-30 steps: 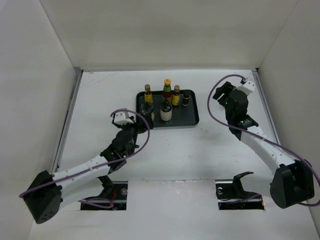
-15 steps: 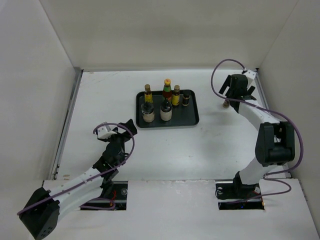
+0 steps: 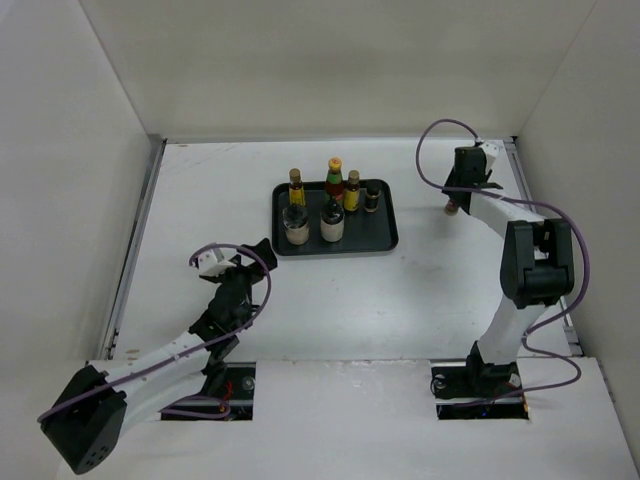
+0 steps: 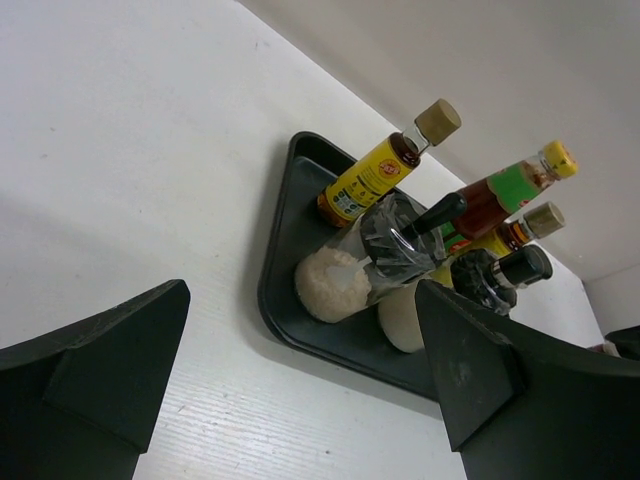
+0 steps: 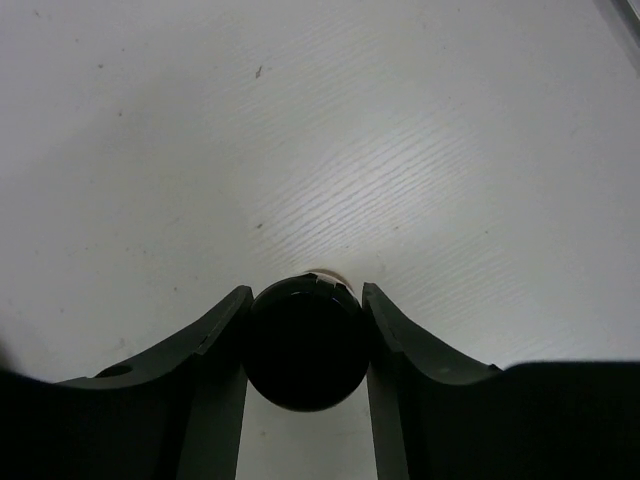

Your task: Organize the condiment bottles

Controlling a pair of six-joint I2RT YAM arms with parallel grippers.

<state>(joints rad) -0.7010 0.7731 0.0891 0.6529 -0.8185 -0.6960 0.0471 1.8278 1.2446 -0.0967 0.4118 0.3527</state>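
Condiment bottles (image 3: 352, 190): six stand on black tray (image 3: 386, 238) at back-centre of table (image 3: 200, 200), two squat whitish ones (image 4: 335, 285) in front, slim yellow-labelled ones + red green-necked one (image 4: 490, 200) behind. Seventh, black-capped bottle (image 5: 305, 350), sits nr table's right edge, R gripper (image 5: 305, 288) pinching its cap from both sides. L gripper (image 3: 260, 250) spread wide, near tray's front-left corner.
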